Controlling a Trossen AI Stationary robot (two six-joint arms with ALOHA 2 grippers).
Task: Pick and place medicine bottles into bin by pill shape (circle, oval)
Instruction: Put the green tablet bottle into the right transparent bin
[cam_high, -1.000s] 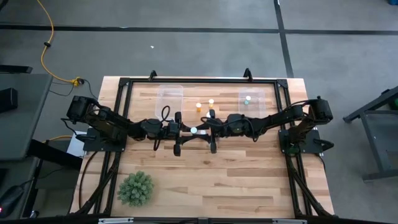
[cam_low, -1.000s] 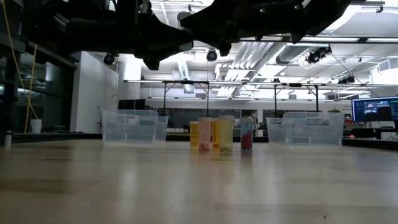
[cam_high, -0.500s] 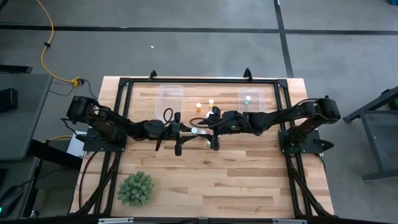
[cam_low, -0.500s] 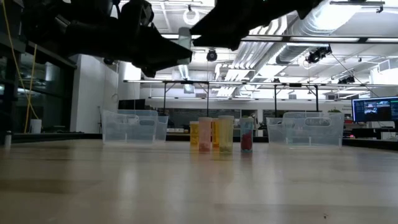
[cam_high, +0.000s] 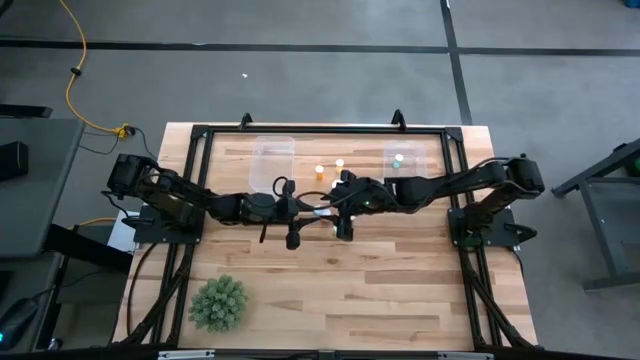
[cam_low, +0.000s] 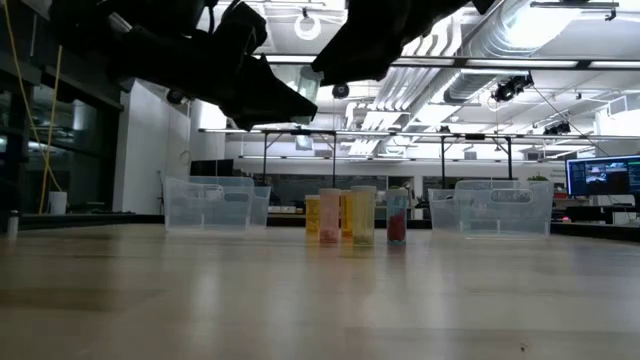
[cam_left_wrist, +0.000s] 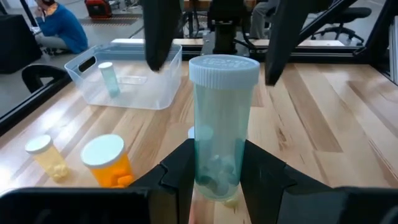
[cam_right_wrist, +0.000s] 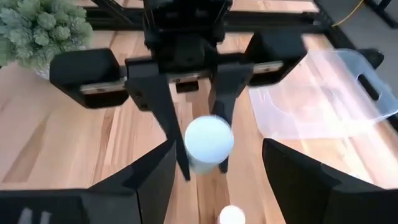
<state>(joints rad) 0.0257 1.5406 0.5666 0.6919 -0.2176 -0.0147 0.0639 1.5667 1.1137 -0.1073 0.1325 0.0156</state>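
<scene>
The left gripper (cam_left_wrist: 217, 177) hangs above the middle of the wooden table (cam_high: 330, 290), its two fingers pressed against the lower sides of one pale greenish bottle (cam_left_wrist: 222, 124) with a white cap, held upright and off the table. The right gripper (cam_right_wrist: 208, 180) faces it from just beside, fingers spread wide on either side of the bottle's cap with gaps showing; it holds nothing. In the high view the two arms meet nose to nose at the table's centre. Behind them, toward the far edge, the low view shows five bottles (cam_low: 362, 215) standing upright close together between two clear bins. The left bin (cam_high: 273, 160) looks bare from above; the right bin (cam_high: 401, 160) holds one greenish bottle (cam_high: 398, 158). The left wrist view shows one orange and one pale yellow bottle standing on the table near that bin. One green spiky plant (cam_high: 218, 302) sits at the near left corner of the table, well apart from the rest.
</scene>
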